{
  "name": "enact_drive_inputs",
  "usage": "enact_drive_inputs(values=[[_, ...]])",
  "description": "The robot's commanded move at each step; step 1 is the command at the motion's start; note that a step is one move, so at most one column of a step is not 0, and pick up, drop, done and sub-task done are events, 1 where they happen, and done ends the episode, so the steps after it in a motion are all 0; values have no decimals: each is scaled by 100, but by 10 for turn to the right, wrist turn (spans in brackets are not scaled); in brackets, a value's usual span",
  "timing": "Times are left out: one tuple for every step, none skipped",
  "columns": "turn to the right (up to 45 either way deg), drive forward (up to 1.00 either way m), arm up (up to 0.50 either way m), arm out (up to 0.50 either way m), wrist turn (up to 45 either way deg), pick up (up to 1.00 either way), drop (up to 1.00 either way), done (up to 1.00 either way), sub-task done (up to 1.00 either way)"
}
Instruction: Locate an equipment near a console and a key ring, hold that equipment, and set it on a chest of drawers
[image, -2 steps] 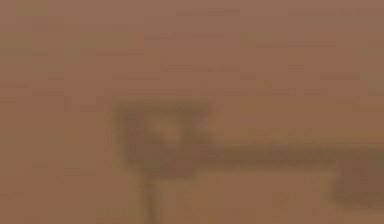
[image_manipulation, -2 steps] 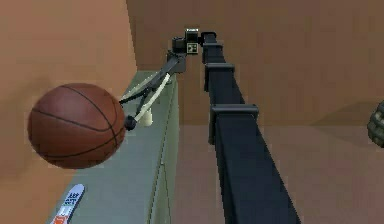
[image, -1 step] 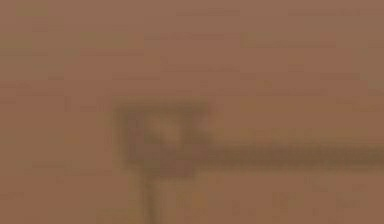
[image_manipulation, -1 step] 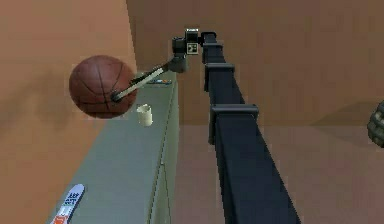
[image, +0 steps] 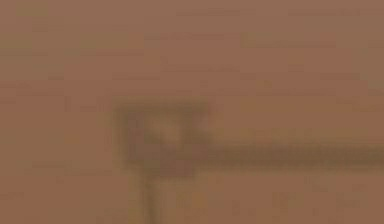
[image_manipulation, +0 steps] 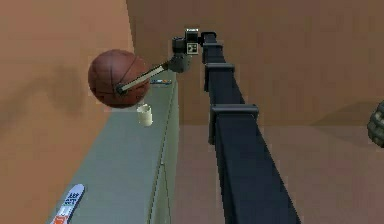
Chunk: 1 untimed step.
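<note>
At the jaws, a basketball (image_manipulation: 112, 75)

The brown ball (image_manipulation: 112, 75) looks dull and leathery, the grey cabinet top (image_manipulation: 115, 170) smooth and matt, the arm (image_manipulation: 240, 140) dark matt.

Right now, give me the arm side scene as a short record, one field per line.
arm: dark bar, extended alongside the grey cabinet
gripper: fingers reach to the basketball
basketball: orange-brown, lifted clear of the cabinet top
held: the basketball
grey cabinet: long, set against the wall
on top: small cream thing near the ball; flat blue-white thing at the near end
right edge: green patch, too little to name
</note>
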Motion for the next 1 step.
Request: enact_drive_inputs(values=[[0, 0, -8, 0, 0, 0, 0, 0, 0]])
